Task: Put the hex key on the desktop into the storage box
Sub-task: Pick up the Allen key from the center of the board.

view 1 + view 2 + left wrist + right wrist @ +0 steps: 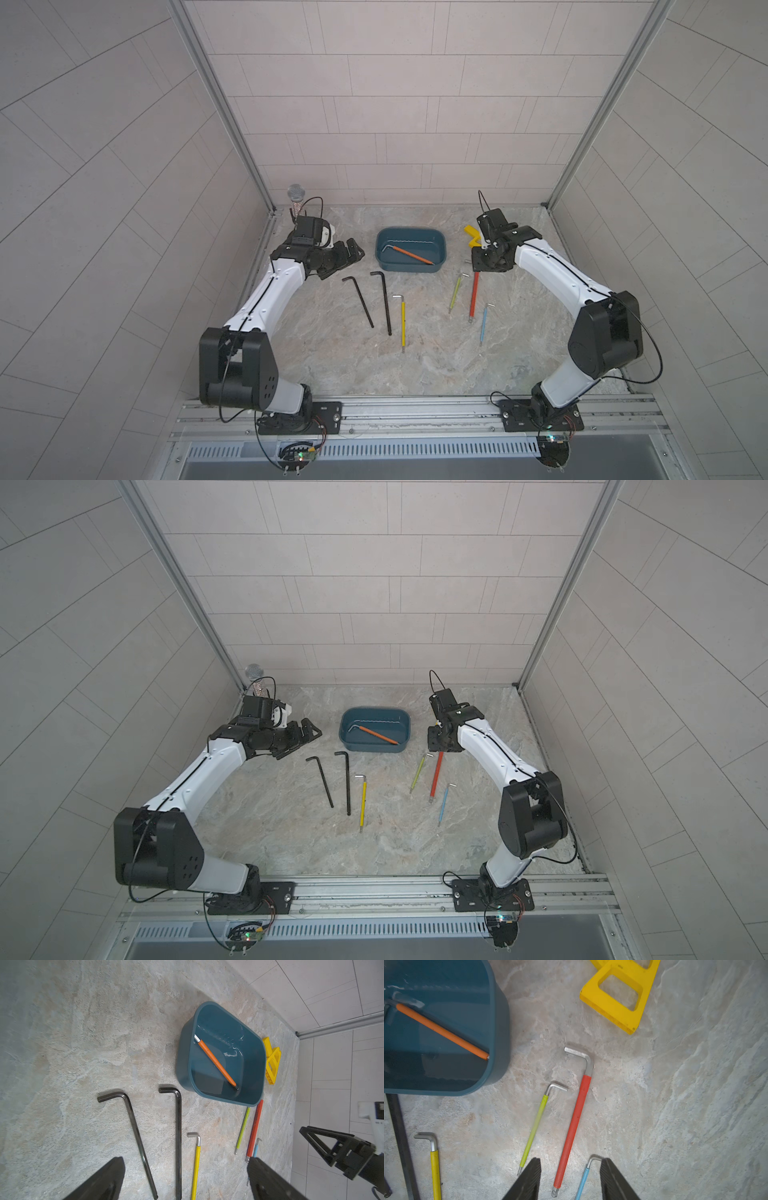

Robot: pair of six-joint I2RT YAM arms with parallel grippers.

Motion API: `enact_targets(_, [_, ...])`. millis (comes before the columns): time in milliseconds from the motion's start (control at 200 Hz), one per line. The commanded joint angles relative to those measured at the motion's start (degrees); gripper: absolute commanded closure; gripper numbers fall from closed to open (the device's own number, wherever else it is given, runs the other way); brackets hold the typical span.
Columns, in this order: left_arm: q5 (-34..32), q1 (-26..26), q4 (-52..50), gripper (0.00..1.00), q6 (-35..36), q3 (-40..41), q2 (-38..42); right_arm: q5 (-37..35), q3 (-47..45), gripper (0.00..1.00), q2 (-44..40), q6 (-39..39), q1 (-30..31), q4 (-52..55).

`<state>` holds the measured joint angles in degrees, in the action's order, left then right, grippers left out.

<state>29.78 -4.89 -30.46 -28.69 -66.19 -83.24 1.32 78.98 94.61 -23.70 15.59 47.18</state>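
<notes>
As the orange hex key [413, 255] lay in the storage box [409, 268], the left gripper [186, 1158] and right gripper [571, 1159] had jaws apart, empty.

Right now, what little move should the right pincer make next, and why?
Probably lower the right pincer onto the red hex key. Its jaws stand open and empty with the red shaft between them, the key lies flat on the desktop, and only the orange hex key is in the storage box.
</notes>
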Motion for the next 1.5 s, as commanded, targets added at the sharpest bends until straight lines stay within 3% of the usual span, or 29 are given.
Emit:
enact_targets(0, [0.74,-0.06,-0.89,0.00,0.43,0.94,1.48,0.49,-1.32,0.53,2.61,-1.61,0.18,1.07])
enact_targets(255, [-2.95,-1.49,0.20,0.00,0.84,2.43,5.04,-2.27,-6.64,0.55,5.56,-1.33,0.31,-1.78])
enact_targets(380, [-2.04,-1.44,0.66,0.00,0.15,2.51,4.38,1.02,-7.86,0.56,7.07,-1.60,0.47,-4.53])
enact_targets(750, [-1.58,-1.46,1.35,0.00,-0.18,3.34,5.12,-0.44,-8.76,0.56,13.02,-5.11,0.55,-9.40])
enact_targets(1191, [-1.82,-1.46,1.80,0.00,-0.32,3.71,6.07,-7.37,-9.91,0.61,15.72,-6.61,1.53,-9.93])
enact_targets(1346, [-1.67,-1.46,1.77,0.00,-0.32,3.80,6.22,-6.26,-10.41,0.73,15.21,-6.88,1.63,-10.29])
enact_targets(1491, [-2.00,-1.50,1.63,0.00,-0.23,3.86,6.56,-5.21,-10.65,0.90,14.44,-6.97,1.66,-10.84])
